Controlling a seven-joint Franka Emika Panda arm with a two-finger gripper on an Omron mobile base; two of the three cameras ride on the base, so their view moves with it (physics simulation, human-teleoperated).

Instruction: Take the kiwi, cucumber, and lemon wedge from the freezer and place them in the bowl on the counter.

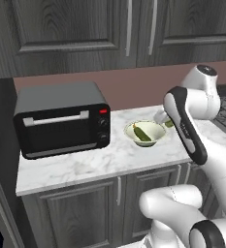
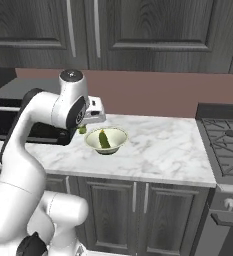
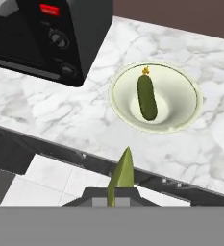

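The gripper hangs above the front edge of the counter, and in the hand view a yellow-green lemon wedge stands up between its fingertips, thin edge on, so the jaws are closed on the wedge. In the right base view the hand sits just left of the bowl, with a bit of the green wedge showing under it; in the left base view the hand is mostly behind the forearm, just right of the bowl, with a bit of green beside it.

The bowl is pale greenish-white, shallow and round, and stands upright on the white marble counter. The cucumber lies inside it, dark green and glossy, stretched across the bowl's floor with a small orange-tipped stem end toward the far rim. It shows in the other views too.

Left of the bowl, and apart from it, a black toaster oven sits on the counter with its door closed, a steel bar handle across the top of the door, two knobs and a red light on its right side. Dark wood-grain cabinets hang above, over a reddish-brown back wall, and matching cabinets with steel handles run under the counter. At the right end of the counter a gas stove has dark grates.
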